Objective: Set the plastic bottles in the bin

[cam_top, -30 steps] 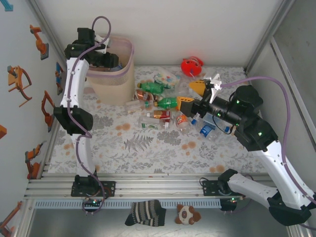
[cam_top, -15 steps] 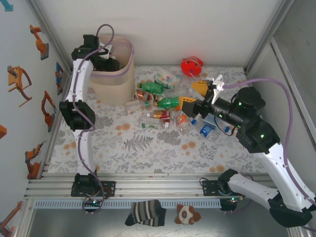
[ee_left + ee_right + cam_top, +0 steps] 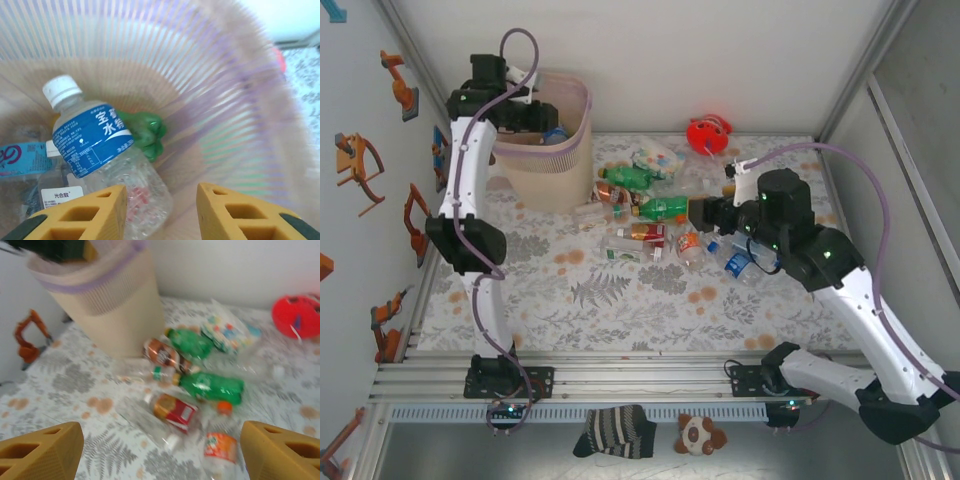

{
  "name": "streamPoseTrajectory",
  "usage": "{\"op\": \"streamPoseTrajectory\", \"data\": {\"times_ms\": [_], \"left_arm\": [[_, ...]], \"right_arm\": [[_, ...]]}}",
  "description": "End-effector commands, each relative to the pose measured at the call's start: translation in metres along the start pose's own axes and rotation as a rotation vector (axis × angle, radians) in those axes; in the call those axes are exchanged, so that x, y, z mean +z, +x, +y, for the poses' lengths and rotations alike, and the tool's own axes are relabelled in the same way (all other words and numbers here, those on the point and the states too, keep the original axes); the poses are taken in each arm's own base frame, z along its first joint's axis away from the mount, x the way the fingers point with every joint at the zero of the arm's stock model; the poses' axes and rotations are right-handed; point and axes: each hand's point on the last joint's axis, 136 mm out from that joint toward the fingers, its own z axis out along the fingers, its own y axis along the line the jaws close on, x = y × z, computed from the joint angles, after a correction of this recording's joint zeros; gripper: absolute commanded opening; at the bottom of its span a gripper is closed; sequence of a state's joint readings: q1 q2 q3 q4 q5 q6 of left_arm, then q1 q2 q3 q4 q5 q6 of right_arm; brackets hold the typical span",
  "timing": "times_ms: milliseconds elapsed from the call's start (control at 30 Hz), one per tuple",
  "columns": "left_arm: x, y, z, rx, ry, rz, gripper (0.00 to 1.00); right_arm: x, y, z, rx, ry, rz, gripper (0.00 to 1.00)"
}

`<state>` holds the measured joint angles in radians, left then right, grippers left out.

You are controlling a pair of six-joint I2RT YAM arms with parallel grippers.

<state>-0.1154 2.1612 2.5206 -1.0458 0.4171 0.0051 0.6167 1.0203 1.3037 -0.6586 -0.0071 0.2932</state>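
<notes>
My left gripper (image 3: 160,210) hangs inside the pale pink bin (image 3: 210,75), open, nothing between its yellow fingers. Below it a clear plastic bottle (image 3: 95,137) with a blue label and white cap lies in the bin on a green bottle (image 3: 147,132). From above, the left gripper (image 3: 535,115) sits over the bin (image 3: 555,165). My right gripper (image 3: 160,450) is open wide above the pile of bottles: a green one (image 3: 212,386), a red-labelled one (image 3: 172,412), an orange-labelled one (image 3: 220,447). In the top view the right gripper (image 3: 702,212) hovers at the pile's right edge (image 3: 645,205).
A red round toy (image 3: 708,133) and a patterned packet (image 3: 657,158) lie behind the pile. The bin (image 3: 110,305) stands at the far left against the wall. A striped sock (image 3: 615,432) and a small plush (image 3: 700,434) lie in front of the arm bases.
The right wrist has turned and swung left and down over the pile, its fingers staying wide. The left arm has shifted slightly over the bin.
</notes>
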Motion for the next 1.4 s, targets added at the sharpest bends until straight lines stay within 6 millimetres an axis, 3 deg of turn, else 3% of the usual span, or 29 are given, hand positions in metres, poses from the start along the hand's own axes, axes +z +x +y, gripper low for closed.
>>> {"op": "streamPoseTrajectory", "data": {"times_ms": [0,300,600,833,1000,1167,1367], "left_arm": [[-0.039,-0.017,-0.026,0.012,0.05,-0.086,0.41],[-0.078,-0.001,-0.063,0.004,0.128,-0.168,0.43],[-0.098,0.042,-0.089,-0.086,0.24,-0.308,0.46],[-0.086,0.099,-0.106,-0.17,0.278,-0.257,0.47],[-0.079,0.131,-0.122,-0.182,0.29,-0.197,0.47],[-0.076,0.15,-0.127,-0.18,0.284,-0.175,0.47],[-0.079,0.156,-0.128,-0.166,0.279,-0.159,0.47]], "right_arm": [[0.001,0.021,-0.029,0.046,0.141,0.075,0.81],[0.027,0.079,-0.065,0.085,0.188,0.316,0.8],[0.059,0.127,-0.102,0.008,0.303,0.545,0.74],[0.082,0.165,-0.127,-0.061,0.382,0.743,0.71],[0.096,0.184,-0.135,-0.084,0.389,0.793,0.7],[0.105,0.197,-0.149,-0.111,0.433,0.844,0.69],[0.113,0.217,-0.156,-0.124,0.432,0.923,0.59]]}}
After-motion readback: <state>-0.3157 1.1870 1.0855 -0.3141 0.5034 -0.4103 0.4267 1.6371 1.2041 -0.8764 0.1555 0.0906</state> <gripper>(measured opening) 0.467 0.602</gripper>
